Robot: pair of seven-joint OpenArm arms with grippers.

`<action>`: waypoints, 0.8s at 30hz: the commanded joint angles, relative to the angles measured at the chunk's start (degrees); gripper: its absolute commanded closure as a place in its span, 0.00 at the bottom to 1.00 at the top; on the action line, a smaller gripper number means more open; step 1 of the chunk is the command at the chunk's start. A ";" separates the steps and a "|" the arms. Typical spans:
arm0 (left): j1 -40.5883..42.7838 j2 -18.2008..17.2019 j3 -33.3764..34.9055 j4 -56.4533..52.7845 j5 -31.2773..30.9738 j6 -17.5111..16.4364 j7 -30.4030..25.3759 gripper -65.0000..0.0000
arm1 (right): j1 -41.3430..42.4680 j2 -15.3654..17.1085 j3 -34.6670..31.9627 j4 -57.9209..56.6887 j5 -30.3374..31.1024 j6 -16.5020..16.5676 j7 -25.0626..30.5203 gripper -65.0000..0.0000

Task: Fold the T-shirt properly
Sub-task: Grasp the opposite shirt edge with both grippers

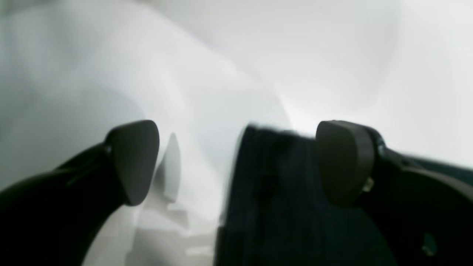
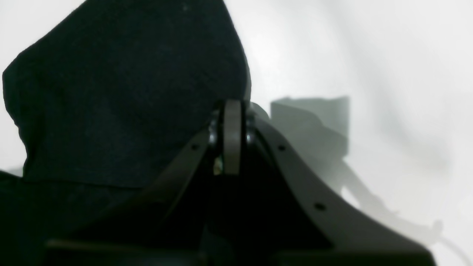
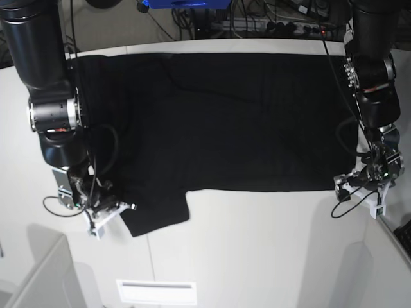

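On my left wrist camera, the left gripper stands wide apart, pads clear of each other. A blurred black corner of the T-shirt lies between the pads, close against the right-hand one; nothing is clamped. The white table fills everything behind.

On my right wrist camera, the right gripper has its two pads pressed flat together. A black lobe of the T-shirt rises just behind and to the side of the tips. I think the edge of the cloth sits between the pads, but the focus is poor and I cannot be sure. The arm's shadow falls on the table.

On the base camera, the T-shirt lies spread flat across the far half of the table, plain black side up, one sleeve poking toward the near edge. The right gripper sits at that sleeve's edge; the left gripper sits at the opposite lower corner of the cloth.
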 commanded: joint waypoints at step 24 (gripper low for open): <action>-1.26 -0.28 5.94 -4.11 -0.54 -0.67 -4.31 1.00 | 1.08 0.58 0.16 4.53 0.34 -0.36 0.72 1.00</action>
